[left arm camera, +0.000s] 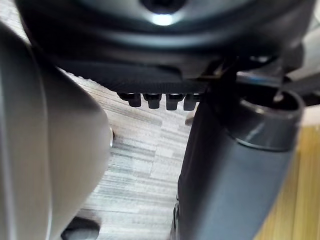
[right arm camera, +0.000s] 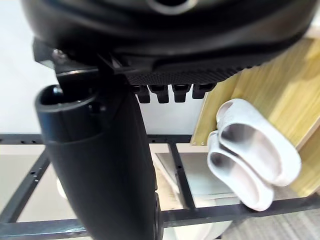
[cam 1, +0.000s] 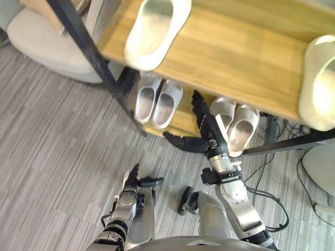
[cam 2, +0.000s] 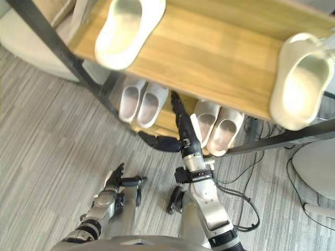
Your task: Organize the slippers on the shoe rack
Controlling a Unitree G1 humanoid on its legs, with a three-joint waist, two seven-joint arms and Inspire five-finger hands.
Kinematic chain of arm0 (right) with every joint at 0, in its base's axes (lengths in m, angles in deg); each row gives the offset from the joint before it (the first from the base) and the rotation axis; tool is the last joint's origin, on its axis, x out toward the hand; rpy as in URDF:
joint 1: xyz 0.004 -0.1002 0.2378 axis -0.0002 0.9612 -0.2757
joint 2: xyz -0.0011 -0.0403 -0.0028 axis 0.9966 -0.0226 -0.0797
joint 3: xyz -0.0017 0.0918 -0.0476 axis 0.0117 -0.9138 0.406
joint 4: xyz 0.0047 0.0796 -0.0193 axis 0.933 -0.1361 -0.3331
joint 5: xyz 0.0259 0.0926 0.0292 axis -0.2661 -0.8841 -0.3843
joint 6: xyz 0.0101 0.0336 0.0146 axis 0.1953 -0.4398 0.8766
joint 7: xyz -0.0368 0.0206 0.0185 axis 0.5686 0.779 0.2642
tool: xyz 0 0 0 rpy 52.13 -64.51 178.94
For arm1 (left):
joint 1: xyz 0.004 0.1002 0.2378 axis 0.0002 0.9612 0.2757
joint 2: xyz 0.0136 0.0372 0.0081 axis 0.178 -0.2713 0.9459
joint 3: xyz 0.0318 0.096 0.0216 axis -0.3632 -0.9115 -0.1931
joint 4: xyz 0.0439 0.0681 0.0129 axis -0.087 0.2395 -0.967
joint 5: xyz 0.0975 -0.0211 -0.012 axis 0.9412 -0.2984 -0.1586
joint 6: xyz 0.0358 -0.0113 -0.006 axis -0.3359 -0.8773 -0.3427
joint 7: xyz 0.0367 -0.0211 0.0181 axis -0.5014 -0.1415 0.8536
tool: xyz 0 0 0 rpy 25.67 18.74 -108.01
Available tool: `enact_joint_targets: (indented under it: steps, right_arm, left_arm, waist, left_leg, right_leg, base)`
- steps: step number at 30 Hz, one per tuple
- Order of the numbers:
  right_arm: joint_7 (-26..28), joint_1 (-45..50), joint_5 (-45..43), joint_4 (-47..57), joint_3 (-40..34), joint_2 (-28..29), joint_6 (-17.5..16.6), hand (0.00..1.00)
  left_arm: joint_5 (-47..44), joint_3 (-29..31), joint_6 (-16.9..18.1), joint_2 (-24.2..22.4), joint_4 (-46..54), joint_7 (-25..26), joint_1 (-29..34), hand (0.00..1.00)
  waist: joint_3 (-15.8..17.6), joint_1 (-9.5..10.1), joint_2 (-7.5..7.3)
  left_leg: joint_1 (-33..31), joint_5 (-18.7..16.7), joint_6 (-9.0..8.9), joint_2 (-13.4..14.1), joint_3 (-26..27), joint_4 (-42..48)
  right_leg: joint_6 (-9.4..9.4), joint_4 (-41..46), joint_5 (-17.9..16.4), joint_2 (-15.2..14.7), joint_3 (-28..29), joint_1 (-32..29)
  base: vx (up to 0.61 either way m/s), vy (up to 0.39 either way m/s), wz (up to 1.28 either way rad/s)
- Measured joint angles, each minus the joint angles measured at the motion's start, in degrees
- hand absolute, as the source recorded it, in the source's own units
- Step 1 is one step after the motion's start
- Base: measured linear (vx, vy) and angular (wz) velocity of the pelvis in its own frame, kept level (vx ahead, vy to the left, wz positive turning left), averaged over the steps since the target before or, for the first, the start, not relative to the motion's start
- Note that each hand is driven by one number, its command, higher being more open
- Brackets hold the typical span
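Right robot hand [cam 1: 205,124], fingers straight, empty, is at frame centre betw. left slipper pair [cam 1: 157,98] & right slipper pair [cam 1: 236,121] on lower shelf [cam 1: 182,119]. Left robot hand [cam 1: 131,186], lower left, relaxed, empty.

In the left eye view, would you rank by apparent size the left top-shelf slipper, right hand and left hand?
1. left top-shelf slipper, though nearest the camera
2. right hand
3. left hand

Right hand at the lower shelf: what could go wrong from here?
1. The right hand, fingers straight, reaches in close beside the right-hand pair; it might knock that pair crooked.
2. The far-right slipper overhangs the front edge of the top shelf; a bump to the rack might drop it.
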Motion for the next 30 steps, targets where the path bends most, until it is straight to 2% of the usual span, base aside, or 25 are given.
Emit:
enact_joint_targets:
  steps: [2, 3, 4, 6, 8, 12, 20, 23, 30]
  right_arm:
    - [0.59, 0.40, 0.51, -4.57, -0.74, -0.39, 1.04, 1.00]
    - [1.30, 1.62, 0.76, -6.54, -1.98, -0.40, 1.87, 1.00]
    - [1.30, 1.66, 0.78, -6.57, -2.00, -0.40, 1.88, 1.00]
    - [2.07, 4.48, 1.06, -9.25, -3.19, -0.62, 2.41, 1.00]
    - [2.58, 5.67, 1.14, -11.34, -3.52, -0.60, 2.62, 1.00]
    - [3.58, 7.93, 2.13, -17.27, -4.59, 0.03, 3.70, 1.00]
    - [4.86, 10.09, 2.14, -26.37, -5.80, 0.74, 5.78, 1.00]
    - [4.90, 10.79, 2.06, -28.66, -8.07, 1.40, 6.65, 1.00]
    - [4.28, 11.12, 2.01, -34.29, -11.56, 1.98, 6.86, 1.00]
  left_arm:
    - [0.18, -1.68, -0.17, -0.01, -0.75, -0.35, 0.97, 1.00]
    - [0.20, -2.24, -0.31, -0.12, -1.52, -0.53, 1.38, 1.00]
    - [0.20, -2.25, -0.31, -0.12, -1.52, -0.54, 1.41, 1.00]
    - [0.22, -2.72, -0.31, -0.13, -2.20, -0.85, 3.40, 1.00]
    - [0.27, -2.83, -0.32, -0.03, -2.27, -1.04, 4.96, 1.00]
    - [1.87, -3.95, -0.32, 0.23, -2.73, -1.44, 6.50, 1.00]
    - [2.42, -4.17, -0.33, 0.31, -3.19, -2.33, 6.94, 1.00]
    - [2.43, -4.16, -0.37, 0.72, -3.23, -2.65, 7.25, 1.00]
    - [2.40, -4.03, -0.93, 0.97, -3.24, -2.63, 7.68, 1.00]
  waist:
    - [-0.49, -0.65, 0.41]
    - [-1.14, -0.90, 1.13]
    - [-1.17, -0.90, 1.16]
    - [-3.25, -1.35, 2.82]
    - [-4.56, -2.36, 3.99]
    - [-6.38, -2.52, 5.12]
    - [-7.19, -2.69, 5.19]
    - [-7.23, -2.86, 4.94]
    - [-7.65, -3.00, 4.81]
  left_leg:
    - [4.44, 1.85, 0.04, 0.04, 1.22, -4.87]
    - [6.89, 2.78, 0.00, 0.13, 1.89, -7.57]
    - [6.98, 2.79, 0.00, 0.14, 1.90, -7.61]
    - [11.20, 4.07, 0.04, 0.21, 3.58, -11.82]
    - [13.29, 4.38, 0.01, 0.18, 4.28, -13.36]
    - [16.56, 4.64, -0.07, 0.30, 5.65, -14.98]
    - [18.70, 6.86, 0.62, 0.43, 6.07, -18.02]
    - [19.80, 7.61, -0.04, 0.40, 6.22, -19.62]
    - [20.96, 7.65, -0.14, 0.48, 6.82, -20.51]
  right_leg:
    - [0.56, -4.68, 2.19, 0.88, 0.55, 3.78]
    - [0.88, -7.87, 3.75, 1.58, 0.86, 6.06]
    - [0.88, -7.93, 3.78, 1.60, 0.87, 6.13]
    - [1.50, -13.52, 6.48, 2.67, 2.13, 9.95]
    - [1.85, -16.94, 8.14, 3.24, 2.68, 12.52]
    - [1.88, -22.42, 11.24, 4.31, 4.21, 16.48]
    - [0.87, -28.20, 15.83, 5.63, 5.73, 18.78]
    - [0.91, -30.98, 17.76, 6.07, 6.27, 20.20]
    - [0.89, -32.05, 18.52, 6.56, 7.54, 20.69]
  base:
    - [0.10, 0.056, -0.25]
    - [0.08, 0.039, -0.17]
    - [0.08, 0.038, -0.28]
    - [0.06, 0.035, -0.32]
    - [0.04, 0.047, -0.24]
    - [0.00, 0.040, -0.24]
    - [-0.10, 0.012, -0.09]
    - [-0.10, 0.002, -0.09]
    - [-0.03, 0.004, -0.10]
